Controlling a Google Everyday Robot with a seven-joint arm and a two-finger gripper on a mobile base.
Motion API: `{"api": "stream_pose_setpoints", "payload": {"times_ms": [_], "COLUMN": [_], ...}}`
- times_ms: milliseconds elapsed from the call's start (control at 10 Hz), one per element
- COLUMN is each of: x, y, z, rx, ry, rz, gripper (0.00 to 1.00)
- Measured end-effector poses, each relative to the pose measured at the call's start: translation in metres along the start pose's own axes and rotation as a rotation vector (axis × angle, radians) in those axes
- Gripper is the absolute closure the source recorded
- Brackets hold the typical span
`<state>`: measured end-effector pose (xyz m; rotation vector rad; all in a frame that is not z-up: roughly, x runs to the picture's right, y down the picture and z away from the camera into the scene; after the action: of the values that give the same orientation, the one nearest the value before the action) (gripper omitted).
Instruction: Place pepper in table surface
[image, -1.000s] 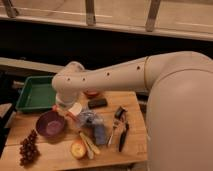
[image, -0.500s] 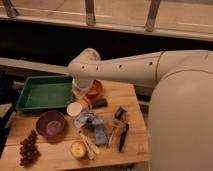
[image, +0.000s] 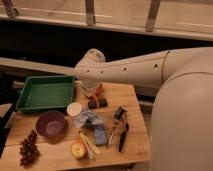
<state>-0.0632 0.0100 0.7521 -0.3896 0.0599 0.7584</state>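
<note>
The red-orange pepper (image: 98, 91) shows as a small orange patch against the back middle of the wooden table surface (image: 135, 100), just under the arm's wrist. My gripper (image: 94, 89) hangs down from the white wrist right at the pepper, partly hiding it. I cannot tell whether the pepper is held or lying on the wood. A small dark block (image: 98, 103) sits beneath it in the view.
A green tray (image: 45, 92) is at the back left. A white cup (image: 74, 108), a purple bowl (image: 51, 123), dark grapes (image: 29, 147), an apple (image: 78, 149), a blue-grey cloth (image: 93, 123) and black utensils (image: 120, 129) lie on the table. The arm spans in from the right.
The wrist has risen and shifted right and back, away from the cup and bowl. The white cup is uncovered. The orange patch has moved along with the wrist.
</note>
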Motion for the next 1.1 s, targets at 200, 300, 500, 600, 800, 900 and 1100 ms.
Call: {"api": "stream_pose_setpoints", "payload": {"times_ms": [200, 300, 500, 600, 800, 900, 1100], "x": [-0.001, 0.002, 0.005, 0.006, 0.016, 0.019, 0.043], "y": [-0.002, -0.011, -0.043, -0.061, -0.122, -0.144, -0.177], "z": [0.003, 0.006, 0.015, 0.021, 0.042, 0.054, 0.075], "rx": [0.026, 0.033, 0.054, 0.055, 0.05, 0.037, -0.019], "ry": [0.003, 0.003, 0.002, -0.003, -0.018, -0.029, -0.062], "rz": [0.03, 0.057, 0.124, 0.162, 0.291, 0.35, 0.5], "gripper": [0.87, 0.87, 0.87, 0.87, 0.87, 0.87, 0.87]}}
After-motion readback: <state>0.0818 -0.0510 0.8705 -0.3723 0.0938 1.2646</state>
